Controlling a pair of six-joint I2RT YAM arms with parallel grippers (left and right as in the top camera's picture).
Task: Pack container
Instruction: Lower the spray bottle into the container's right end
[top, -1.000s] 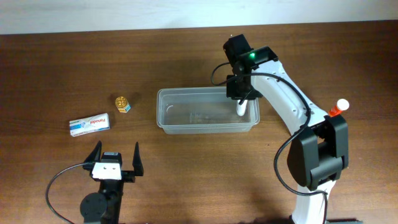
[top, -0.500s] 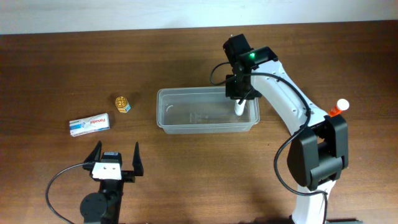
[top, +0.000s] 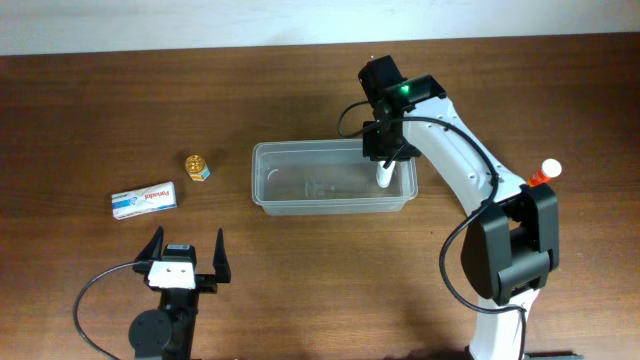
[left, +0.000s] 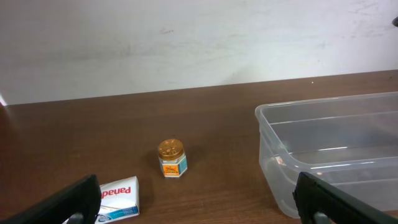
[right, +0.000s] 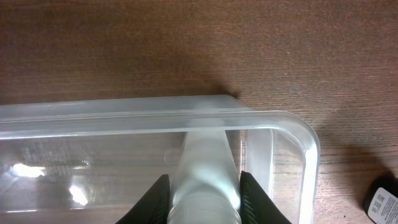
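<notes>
Centre frame: clear plastic rectangular container (top: 330, 207) on brown wooden tabletop (top: 100, 100). Inside its right end, right tool (top: 387, 162) clamped on white cylindrical bottle (right: 205, 168). Judgement: set it low, release clear of the wall. Lower left, left tool (top: 187, 250) spread wide.

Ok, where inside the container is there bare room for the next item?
The container is bare across its left and middle, from its left wall to the white bottle that the right gripper holds at the right end. That end is crowded. Outside, the table between the small jar and container is also free.
</notes>
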